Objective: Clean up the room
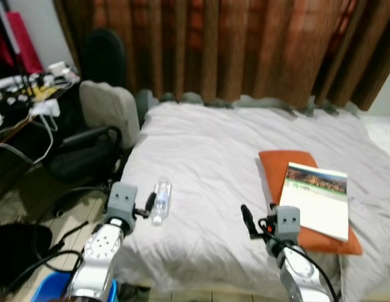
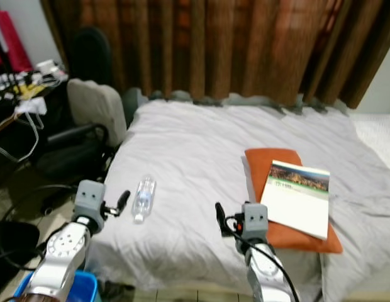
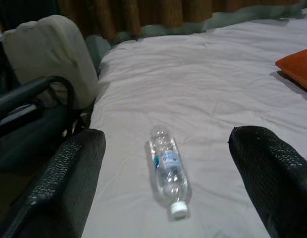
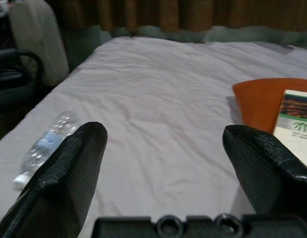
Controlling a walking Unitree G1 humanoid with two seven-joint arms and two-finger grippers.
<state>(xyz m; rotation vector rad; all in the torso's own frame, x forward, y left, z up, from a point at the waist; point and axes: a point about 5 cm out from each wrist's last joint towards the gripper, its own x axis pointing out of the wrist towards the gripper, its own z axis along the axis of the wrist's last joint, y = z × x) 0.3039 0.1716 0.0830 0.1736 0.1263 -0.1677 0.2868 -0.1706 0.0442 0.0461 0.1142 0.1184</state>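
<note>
Your bed [image 1: 220, 157] carries an orange cushion [image 1: 280, 165] with a book [image 1: 316, 199] resting on top, at the right. A clear plastic bottle [image 3: 167, 170] lies flat near the left edge. Your left claw [image 3: 168, 198] hovers just before it, spread wide; your right claw [image 4: 163, 168] is wide too.

Head cameras look down and forward from the bed's [image 1: 214, 163] near edge toward the far curtain [image 1: 233, 44]. Left wrist camera sits low at the near left, close on the bottle [image 3: 168, 171]. Right wrist camera faces the same way farther right, sharing bottle, bed and orange pillow [image 4: 260, 101].
</note>
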